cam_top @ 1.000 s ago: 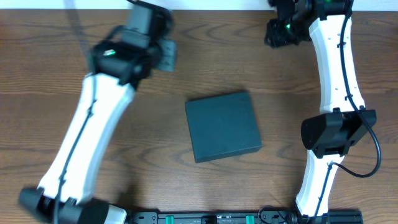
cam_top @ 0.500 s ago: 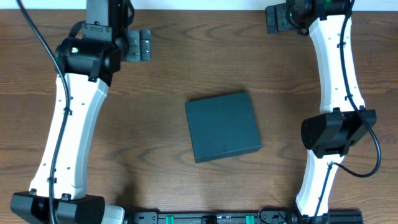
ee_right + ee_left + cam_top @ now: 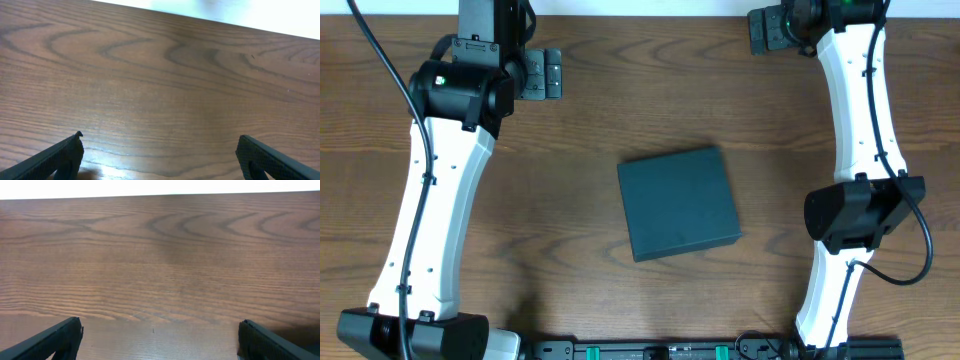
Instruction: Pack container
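The container (image 3: 678, 203), a dark teal-green rectangular box, lies flat with its lid down in the middle of the wooden table (image 3: 570, 290). My left gripper (image 3: 542, 75) hangs far off at the back left and my right gripper (image 3: 767, 32) at the back right, both well away from the box. In the left wrist view the left gripper (image 3: 160, 325) is open, its dark fingers (image 3: 55, 340) spread wide over bare wood. The right gripper (image 3: 159, 139) is open too, with only wood grain between its fingers (image 3: 272, 160). The left wrist view shows a corner of the container.
The table's far edge (image 3: 160, 196) runs close ahead of both grippers, with white beyond it. The right arm's dark elbow joint (image 3: 863, 215) stands just right of the container. A black rail (image 3: 670, 350) with the arm bases lines the near edge.
A second ago the left arm leaned toward the middle; it has swung back to the rear left. Both grippers have opened wide. Nothing has moved in the last half second.
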`<state>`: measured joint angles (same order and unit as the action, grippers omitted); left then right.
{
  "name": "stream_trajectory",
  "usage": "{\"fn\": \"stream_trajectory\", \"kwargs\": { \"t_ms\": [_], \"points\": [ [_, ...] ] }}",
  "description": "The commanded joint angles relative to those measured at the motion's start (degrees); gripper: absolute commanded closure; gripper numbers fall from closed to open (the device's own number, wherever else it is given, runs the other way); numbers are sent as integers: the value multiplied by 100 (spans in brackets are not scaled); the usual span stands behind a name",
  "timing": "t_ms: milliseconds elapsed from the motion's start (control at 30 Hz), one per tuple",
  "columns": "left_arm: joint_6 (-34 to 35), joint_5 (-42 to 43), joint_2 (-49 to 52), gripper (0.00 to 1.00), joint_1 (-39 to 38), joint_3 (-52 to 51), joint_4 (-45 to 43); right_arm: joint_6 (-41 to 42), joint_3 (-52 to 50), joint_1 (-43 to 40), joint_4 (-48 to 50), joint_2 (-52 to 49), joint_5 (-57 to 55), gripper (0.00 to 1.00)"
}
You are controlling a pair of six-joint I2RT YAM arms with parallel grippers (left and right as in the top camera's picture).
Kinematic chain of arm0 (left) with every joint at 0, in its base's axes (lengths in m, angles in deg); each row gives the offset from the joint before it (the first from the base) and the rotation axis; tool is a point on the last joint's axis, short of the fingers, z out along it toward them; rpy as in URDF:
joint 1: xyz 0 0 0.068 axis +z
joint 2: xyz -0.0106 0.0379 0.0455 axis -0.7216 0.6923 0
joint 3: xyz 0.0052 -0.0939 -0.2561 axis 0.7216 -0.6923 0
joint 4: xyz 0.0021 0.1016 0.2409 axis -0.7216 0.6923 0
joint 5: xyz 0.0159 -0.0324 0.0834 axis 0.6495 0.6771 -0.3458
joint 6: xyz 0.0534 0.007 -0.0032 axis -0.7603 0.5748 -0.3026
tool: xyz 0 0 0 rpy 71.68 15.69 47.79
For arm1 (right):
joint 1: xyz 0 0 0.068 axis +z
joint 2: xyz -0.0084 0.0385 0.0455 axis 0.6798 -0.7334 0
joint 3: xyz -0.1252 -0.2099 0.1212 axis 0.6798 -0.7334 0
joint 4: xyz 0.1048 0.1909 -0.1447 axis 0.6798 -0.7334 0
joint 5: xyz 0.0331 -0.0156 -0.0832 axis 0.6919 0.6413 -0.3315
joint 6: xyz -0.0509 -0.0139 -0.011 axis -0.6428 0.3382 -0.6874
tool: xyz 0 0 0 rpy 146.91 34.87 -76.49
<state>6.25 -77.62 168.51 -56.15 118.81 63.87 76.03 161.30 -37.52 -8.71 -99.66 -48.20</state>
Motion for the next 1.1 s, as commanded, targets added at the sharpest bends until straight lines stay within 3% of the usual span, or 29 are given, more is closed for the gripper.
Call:
{"fn": "stream_trajectory", "kwargs": {
  "t_ms": [0, 300, 767, 1067],
  "points": [
    [-37, -68, -9, 1, 2, -4, 15, 109, 96, 2, 11, 153, -81, 1],
    [-35, -68, -9, 1, 2, -4, 15, 109, 96, 46, -160, 466, -83, 1],
    [-37, -68, -9, 1, 2, -4, 17, 109, 96, 1110, -376, 3993, -81, 1],
    [-37, -68, -9, 2, 2, -7, 17, 61, -46, 855, -540, 5681, -179, 1]
  ]
}}
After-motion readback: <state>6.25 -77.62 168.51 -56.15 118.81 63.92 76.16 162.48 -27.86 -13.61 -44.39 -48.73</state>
